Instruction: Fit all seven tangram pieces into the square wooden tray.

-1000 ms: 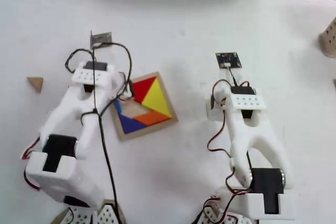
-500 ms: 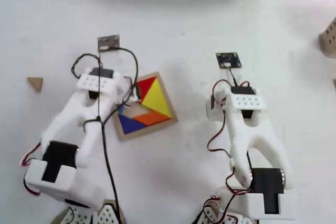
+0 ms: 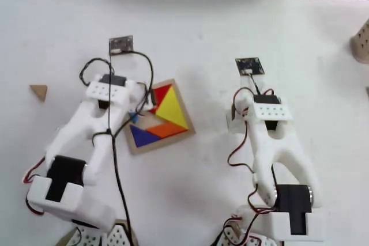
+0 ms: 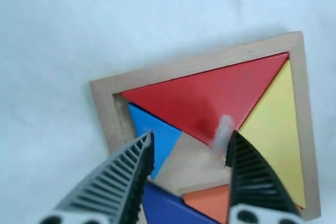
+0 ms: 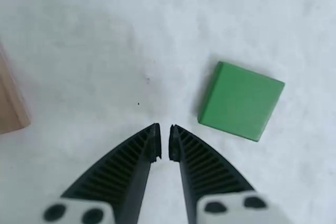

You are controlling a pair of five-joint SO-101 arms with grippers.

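Observation:
The square wooden tray (image 3: pixel 182 133) lies rotated between the two arms. In the left wrist view the tray (image 4: pixel 105 114) holds a red triangle (image 4: pixel 210 98), a yellow triangle (image 4: pixel 278 124), a light blue piece (image 4: pixel 155 132), a dark blue piece (image 4: pixel 163 211) and an orange piece (image 4: pixel 205 203), with bare wood (image 4: pixel 191 163) in the middle. My left gripper (image 4: pixel 186 148) hangs open over that bare spot, holding nothing. A green square (image 5: pixel 240 99) lies on the table just beyond my right gripper (image 5: pixel 164 142), which is shut and empty. A tan wooden triangle (image 3: pixel 39 91) sits far left of the tray.
Two small dark circuit boards (image 3: pixel 121 44) (image 3: pixel 249 65) lie beyond the arms, with cables running to them. A beige object (image 3: pixel 362 41) stands at the right edge. The tray's corner (image 5: pixel 10 103) appears in the right wrist view.
The left arm has swung right, bringing its wrist over the tray's left corner. The right arm has stayed still.

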